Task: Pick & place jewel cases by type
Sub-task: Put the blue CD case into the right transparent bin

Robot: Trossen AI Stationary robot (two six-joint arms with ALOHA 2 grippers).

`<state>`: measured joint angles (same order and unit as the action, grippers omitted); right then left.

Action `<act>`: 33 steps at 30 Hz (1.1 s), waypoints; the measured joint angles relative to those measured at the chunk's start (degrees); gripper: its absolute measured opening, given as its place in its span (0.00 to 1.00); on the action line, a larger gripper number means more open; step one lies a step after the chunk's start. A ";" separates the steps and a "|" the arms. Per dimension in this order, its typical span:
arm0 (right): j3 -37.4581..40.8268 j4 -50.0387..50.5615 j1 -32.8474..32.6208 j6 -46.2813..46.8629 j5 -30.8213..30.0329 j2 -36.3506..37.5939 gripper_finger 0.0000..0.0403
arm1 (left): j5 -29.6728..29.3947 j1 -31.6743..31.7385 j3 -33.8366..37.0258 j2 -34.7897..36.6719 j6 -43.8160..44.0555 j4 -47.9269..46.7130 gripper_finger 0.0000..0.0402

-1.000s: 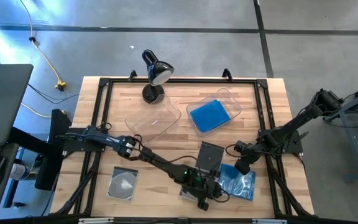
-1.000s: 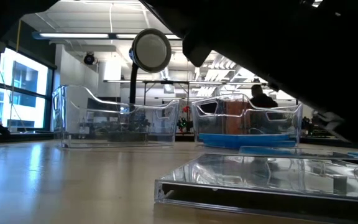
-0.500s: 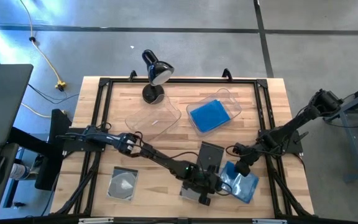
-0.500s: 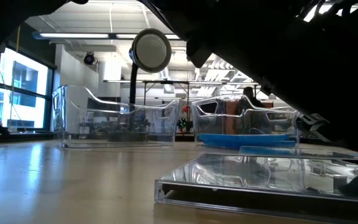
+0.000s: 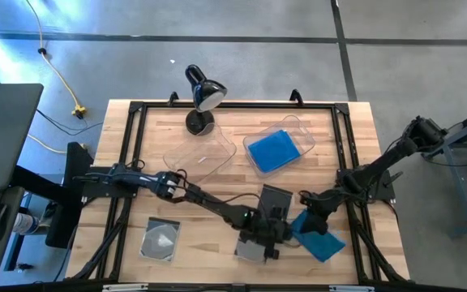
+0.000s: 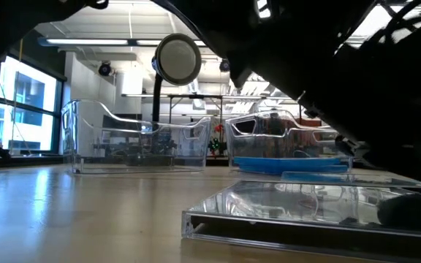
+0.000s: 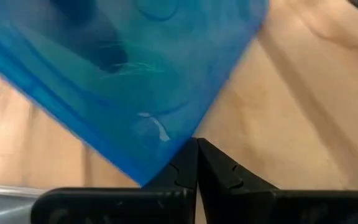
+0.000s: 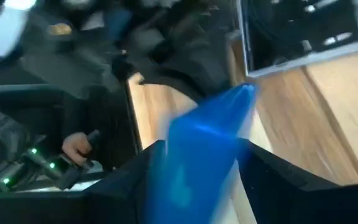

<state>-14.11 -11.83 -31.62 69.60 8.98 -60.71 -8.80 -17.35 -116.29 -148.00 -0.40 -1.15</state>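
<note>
A bright blue jewel case sits turned cornerwise at the near right, and my right gripper is part open around it. My left gripper is shut, its tips right at the blue case's corner; I cannot tell whether they touch. Under the left gripper a dark grey case lies flat on the table, and it also shows in the low view. A second grey case lies just beyond it, and a third lies at the near left. My right gripper has the blue case between its two fingers at the case's far corner, coming from the table's far right and slanting down. The case runs out forward between the fingers. Whether it is clear of the table I cannot tell.
An empty clear bin and a clear bin holding blue cases stand at mid-table. A black desk lamp stands at the far edge. Black rails frame the tabletop.
The blue case has turned about from square-on to cornerwise in my right gripper. My left gripper has drawn back a little from the near edge toward the far side, over the grey case.
</note>
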 joint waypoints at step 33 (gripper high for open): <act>0.07 5.11 0.07 2.40 1.68 0.06 0.14 | -3.86 -3.28 0.06 11.99 -2.95 -24.21 0.00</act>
<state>-14.04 -6.72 -31.55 72.01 10.66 -60.64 -12.67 -20.62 -116.23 -136.02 -3.35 -25.36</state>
